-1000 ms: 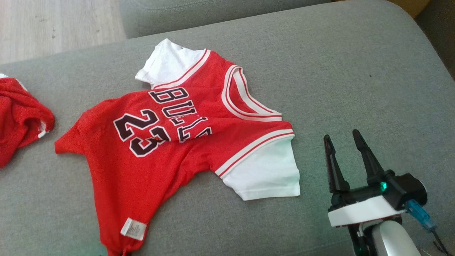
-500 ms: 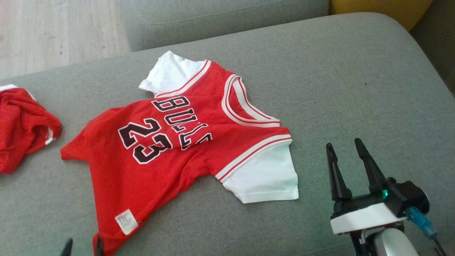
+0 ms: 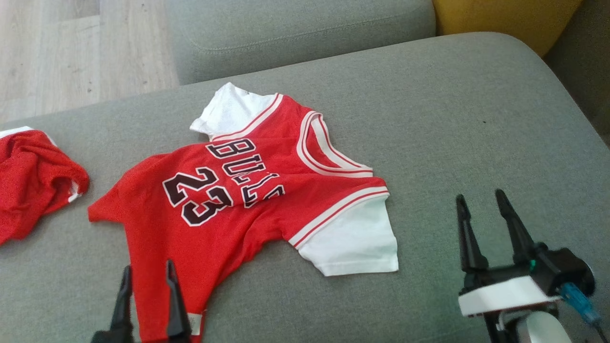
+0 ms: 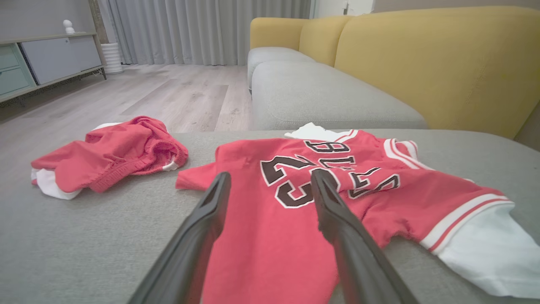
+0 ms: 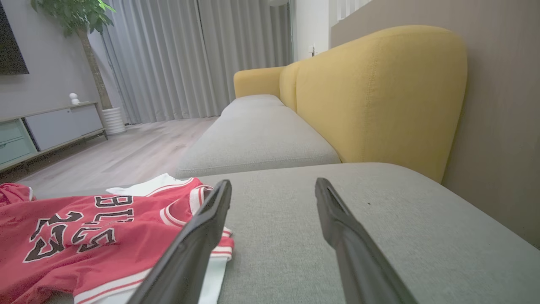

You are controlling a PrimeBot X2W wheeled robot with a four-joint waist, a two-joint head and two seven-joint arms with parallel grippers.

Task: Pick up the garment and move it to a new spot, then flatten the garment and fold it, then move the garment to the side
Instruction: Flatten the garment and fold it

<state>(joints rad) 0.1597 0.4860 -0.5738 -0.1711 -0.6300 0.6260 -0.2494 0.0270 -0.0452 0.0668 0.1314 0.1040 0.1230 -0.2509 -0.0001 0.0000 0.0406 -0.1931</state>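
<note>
The garment (image 3: 228,224) is a red jersey with white sleeves and the number 23, lying spread but creased on the grey sofa cushion (image 3: 476,119). My left gripper (image 3: 147,267) stands open over the jersey's near hem, its fingers straddling red cloth without gripping it. In the left wrist view the left gripper (image 4: 271,174) frames the garment (image 4: 422,190) between spread fingers. My right gripper (image 3: 480,195) is open above bare cushion, to the right of the near white sleeve. In the right wrist view the right gripper (image 5: 273,182) has the garment (image 5: 84,253) to its left.
A second red garment (image 3: 33,181) lies bunched at the cushion's left edge, apart from the jersey. Another grey seat cushion (image 3: 295,28) and a yellow backrest (image 3: 500,19) lie beyond. Wooden floor (image 3: 71,52) is at the far left.
The left gripper has let go of the jersey's hem, opened, and come up into the head view. The head camera has tilted, shifting the whole picture down. The right gripper stays open.
</note>
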